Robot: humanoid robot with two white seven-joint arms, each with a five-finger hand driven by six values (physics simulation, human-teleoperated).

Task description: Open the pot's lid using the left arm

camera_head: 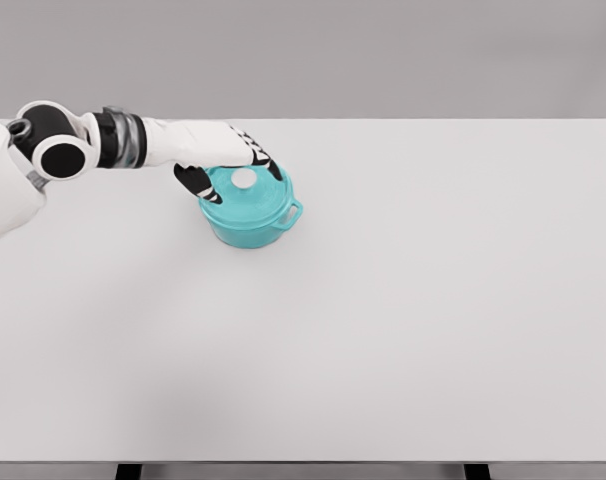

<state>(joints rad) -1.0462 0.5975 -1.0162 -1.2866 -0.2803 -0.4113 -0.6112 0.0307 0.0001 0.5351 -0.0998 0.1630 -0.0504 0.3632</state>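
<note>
The left arm [93,140] is reaching in from the picture's left edge, stretching rightward across the far part of the white desk [383,320]. At its end the left robot hand [226,158] is hovering at the pot's upper left side, its dark-tipped fingers [263,160] spreading wide and draping over the lid's rim without gripping anything; the thumb [201,185] is pointing down and rightward over the left part of the lid. Just right of and below the palm, the teal pot [248,215] is sitting upright on the desk, left of centre and toward the far edge, its lid [251,192] on. The white knob [243,178] is lying just below the fingers, so closing on it probably needs only a small move. The right arm is not showing.
</note>
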